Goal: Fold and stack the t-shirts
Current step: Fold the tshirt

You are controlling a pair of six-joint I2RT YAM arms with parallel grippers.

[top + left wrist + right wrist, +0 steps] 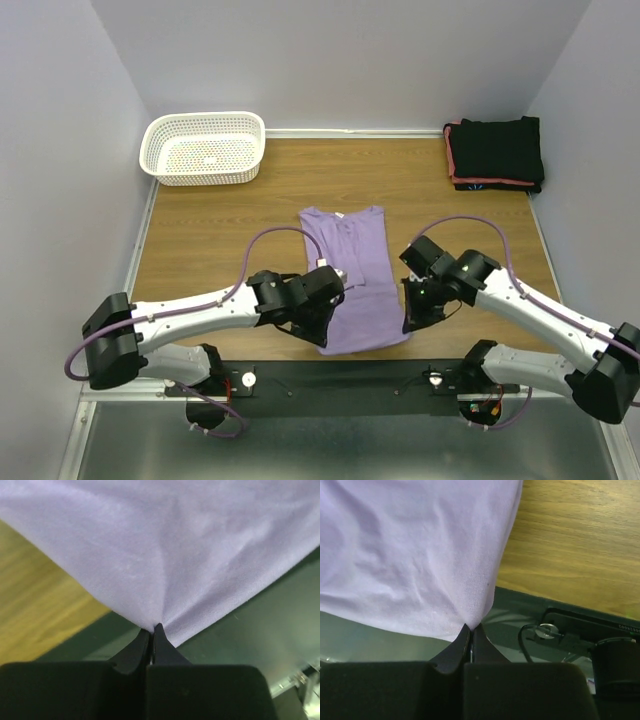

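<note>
The lavender t-shirt (355, 270) lies lengthwise on the wooden table (200, 230), sides folded in, collar at the far end, hem at the near edge. My left gripper (322, 338) is shut on the hem's near left corner (152, 622). My right gripper (407, 325) is shut on the near right corner (470, 620). Both corners are lifted over the dark front rail. Folded black shirts (497, 150), one with a coral-red edge (452, 152), are stacked at the far right corner.
A white mesh basket (205, 147) stands at the far left corner. White walls close in the table on three sides. The dark mounting rail (340, 378) with the arm bases runs along the near edge.
</note>
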